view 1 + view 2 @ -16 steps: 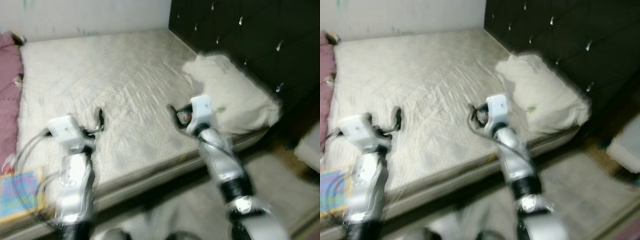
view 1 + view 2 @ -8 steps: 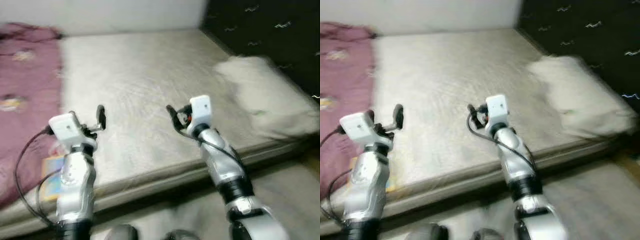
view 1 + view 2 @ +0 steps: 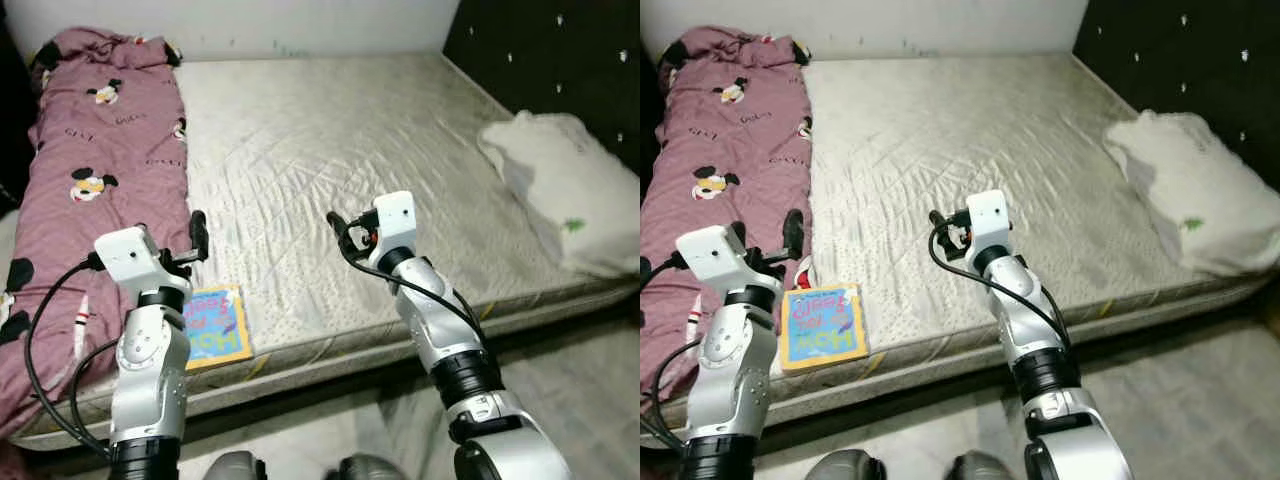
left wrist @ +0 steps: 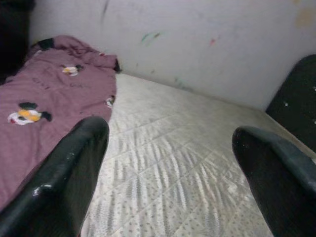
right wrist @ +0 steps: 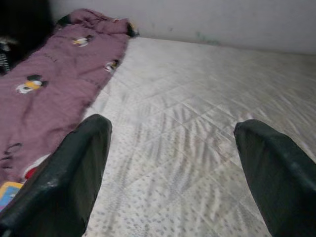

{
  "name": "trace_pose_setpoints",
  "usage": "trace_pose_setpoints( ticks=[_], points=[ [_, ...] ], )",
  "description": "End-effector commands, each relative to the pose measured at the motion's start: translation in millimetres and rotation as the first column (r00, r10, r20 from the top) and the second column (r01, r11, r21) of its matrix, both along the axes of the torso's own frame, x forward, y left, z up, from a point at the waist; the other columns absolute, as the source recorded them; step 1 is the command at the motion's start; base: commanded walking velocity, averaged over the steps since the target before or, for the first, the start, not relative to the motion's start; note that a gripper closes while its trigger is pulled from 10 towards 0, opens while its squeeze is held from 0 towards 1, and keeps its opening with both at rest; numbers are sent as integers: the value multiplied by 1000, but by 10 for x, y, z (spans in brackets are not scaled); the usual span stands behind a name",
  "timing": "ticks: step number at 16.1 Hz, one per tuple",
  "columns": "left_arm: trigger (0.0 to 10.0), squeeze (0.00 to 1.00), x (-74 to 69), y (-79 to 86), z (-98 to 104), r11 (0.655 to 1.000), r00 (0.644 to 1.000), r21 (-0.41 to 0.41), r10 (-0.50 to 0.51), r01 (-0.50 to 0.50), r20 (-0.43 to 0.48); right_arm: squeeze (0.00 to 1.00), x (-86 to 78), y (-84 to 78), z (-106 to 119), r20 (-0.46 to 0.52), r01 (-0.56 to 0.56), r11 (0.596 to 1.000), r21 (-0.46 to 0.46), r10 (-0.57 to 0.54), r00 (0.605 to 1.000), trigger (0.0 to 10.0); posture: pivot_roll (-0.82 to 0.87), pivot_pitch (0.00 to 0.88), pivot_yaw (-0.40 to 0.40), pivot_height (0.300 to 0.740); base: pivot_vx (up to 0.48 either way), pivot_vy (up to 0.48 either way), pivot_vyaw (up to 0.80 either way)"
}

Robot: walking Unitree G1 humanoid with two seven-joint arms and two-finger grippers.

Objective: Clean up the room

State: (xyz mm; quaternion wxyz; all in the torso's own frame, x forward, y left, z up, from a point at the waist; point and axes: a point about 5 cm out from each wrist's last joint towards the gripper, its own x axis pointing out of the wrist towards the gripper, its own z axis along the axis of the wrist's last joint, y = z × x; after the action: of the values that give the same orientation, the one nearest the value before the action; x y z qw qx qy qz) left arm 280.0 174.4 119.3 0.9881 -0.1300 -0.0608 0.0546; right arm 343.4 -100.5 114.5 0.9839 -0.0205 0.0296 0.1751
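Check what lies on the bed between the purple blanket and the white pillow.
Bare mattress between blanket and pillow; the right end effector hovers over it, in the left eye view.

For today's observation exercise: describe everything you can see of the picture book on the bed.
The picture book is thin, square and looks like card or paper. Its cover is bright blue with an orange-yellow border and large colourful lettering too small to read. It lies closed and flat, cover up, slightly skewed, on the pale quilted mattress near the front edge. Its left side meets or slightly overlaps the purple cartoon-print blanket. The left gripper hovers above its far corner, not touching it.
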Motion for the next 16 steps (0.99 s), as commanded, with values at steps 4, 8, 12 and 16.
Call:
trace_pose_setpoints(
  ticks=[4,8,12,16],
  points=[
    [10000,0,-7,-18,4,1000,1000,18,-3,3,3,0,8,-44,0,-5,14,1000,0,-14,1000,10000,51,41,-65,740,0,429,0],
    [10000,0,-19,-39,40,999,999,21,-27,26,35,0,7,-37,-2,-2,7,1000,-3,-7,1000,10000,53,39,-65,740,0,0,0],
    [10000,0,-22,-46,35,999,999,17,-34,33,40,0,6,-40,-7,-1,6,1000,-6,-6,1000,10000,51,30,-66,740,243,0,0],
    [10000,0,-27,-52,34,999,998,14,-36,36,41,0,3,-41,-5,0,3,1000,-9,-3,1000,10000,52,30,-69,740,362,0,0]
  ],
)
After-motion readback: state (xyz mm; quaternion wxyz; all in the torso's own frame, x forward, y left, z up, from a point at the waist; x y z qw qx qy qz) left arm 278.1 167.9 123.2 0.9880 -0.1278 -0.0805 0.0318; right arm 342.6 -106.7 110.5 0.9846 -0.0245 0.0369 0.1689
